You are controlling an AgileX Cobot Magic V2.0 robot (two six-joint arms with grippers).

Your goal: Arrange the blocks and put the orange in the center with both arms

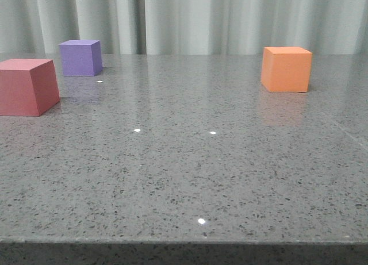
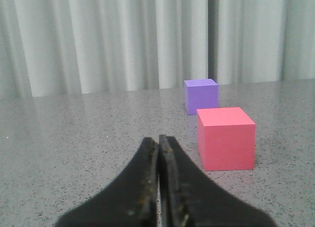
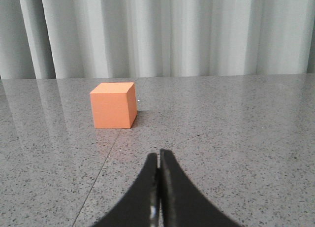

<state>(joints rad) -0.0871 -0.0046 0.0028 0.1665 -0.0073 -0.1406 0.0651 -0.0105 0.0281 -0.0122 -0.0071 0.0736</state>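
Orange cube (image 3: pixel 113 105) on the table (image 3: pixel 236 138), well ahead of the closed, empty right gripper (image 3: pixel 159 160); left gripper (image 2: pixel 158 145) likewise closed.

Lab-like test bench: speckled grey tabletop (image 1: pixel 184 179), pale curtain backdrop (image 1: pixel 230 18).

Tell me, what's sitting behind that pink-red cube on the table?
Behind the pink-red cube, farther back and apart from it, sits a purple cube, then pale curtains. The pink-red cube's rear face and the tabletop under it are hidden.

pink-red cube (image 1: pixel 26 85) cut by front view's left edge, both arms unseen there
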